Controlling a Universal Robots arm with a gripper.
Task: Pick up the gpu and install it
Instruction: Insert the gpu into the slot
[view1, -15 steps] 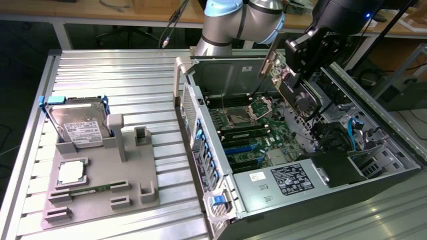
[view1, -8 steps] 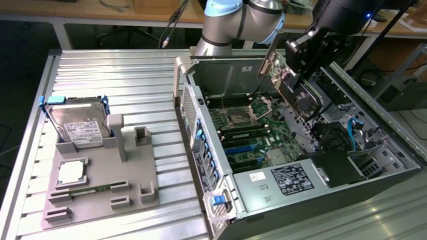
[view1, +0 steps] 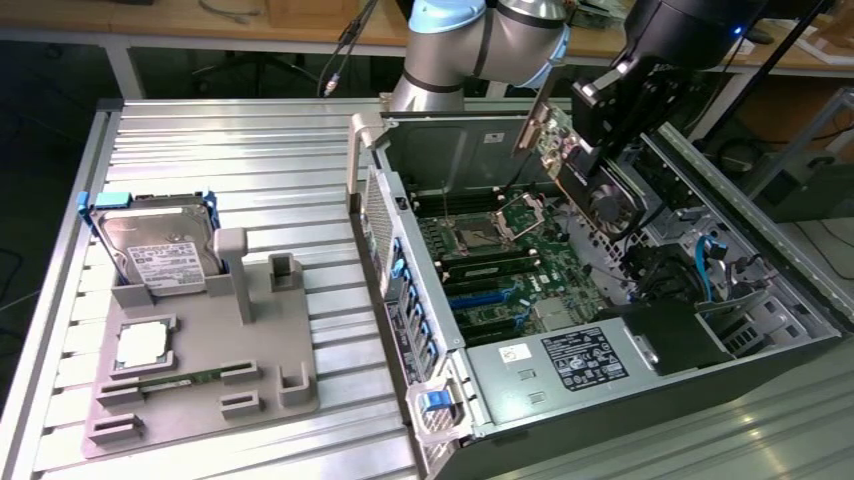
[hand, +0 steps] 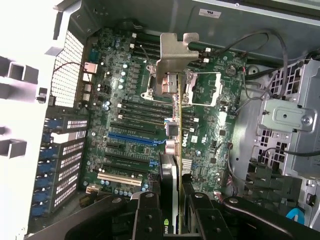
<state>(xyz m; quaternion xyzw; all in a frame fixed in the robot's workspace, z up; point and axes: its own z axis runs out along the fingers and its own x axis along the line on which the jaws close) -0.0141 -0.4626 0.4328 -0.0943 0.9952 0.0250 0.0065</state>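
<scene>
The gpu (view1: 589, 178) is a thin dark card with a fan and a silver bracket (view1: 539, 126) at one end. It hangs edge-down above the motherboard (view1: 501, 265) inside the open computer case (view1: 441, 130). My gripper (view1: 603, 135) is shut on the card's upper edge. In the wrist view the gpu (hand: 174, 127) is seen edge-on, with its bracket (hand: 176, 50) at the far end. My gripper (hand: 175, 212) clamps it between two black fingers (hand: 148, 212). The card is in the air, over the CPU socket and memory slots, clear of the board.
A blue expansion slot (hand: 134, 136) and a white slot (hand: 119, 177) lie on the board beside the card. On the exterior view's left, a grey fixture (view1: 200, 385) holds a hard drive (view1: 154, 245), a CPU (view1: 144, 345) and a memory stick (view1: 180, 380). Cables (view1: 705, 265) crowd the case's right side.
</scene>
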